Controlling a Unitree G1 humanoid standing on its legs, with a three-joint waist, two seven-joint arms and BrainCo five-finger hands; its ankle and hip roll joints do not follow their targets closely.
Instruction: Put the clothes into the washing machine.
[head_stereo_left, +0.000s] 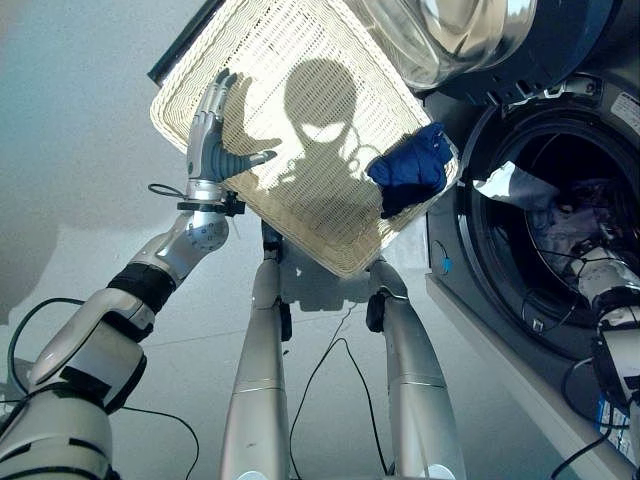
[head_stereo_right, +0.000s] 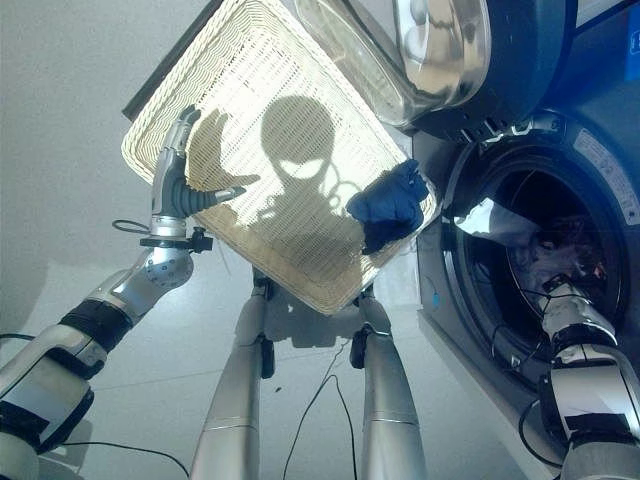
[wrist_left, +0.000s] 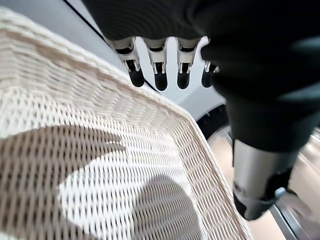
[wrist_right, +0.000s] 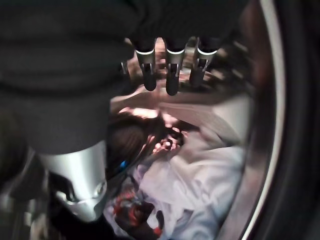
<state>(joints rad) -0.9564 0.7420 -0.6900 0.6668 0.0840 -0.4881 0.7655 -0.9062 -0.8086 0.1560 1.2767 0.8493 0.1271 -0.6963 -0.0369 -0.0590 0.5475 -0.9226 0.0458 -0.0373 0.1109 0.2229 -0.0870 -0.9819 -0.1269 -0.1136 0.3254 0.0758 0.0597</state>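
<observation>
A cream wicker basket (head_stereo_left: 330, 255) lies in front of me, beside the washing machine (head_stereo_left: 470, 290). A dark blue garment (head_stereo_left: 410, 170) sits bunched in the basket's corner nearest the round drum opening (head_stereo_left: 560, 215). My left hand (head_stereo_left: 210, 140) is open over the basket's far left part, fingers (wrist_left: 160, 75) straight past the rim (wrist_left: 150, 100) and thumb spread. My right arm reaches into the drum, where my right hand (wrist_right: 171, 75) is open with straight fingers above white and patterned clothes (wrist_right: 200, 185). A white cloth (head_stereo_left: 515, 185) lies at the drum's mouth.
The washer's glass door (head_stereo_left: 440, 35) hangs open above the basket's right corner. Grey floor (head_stereo_left: 80, 200) spreads to the left. A dark strip (head_stereo_left: 180, 45) runs behind the basket's far edge.
</observation>
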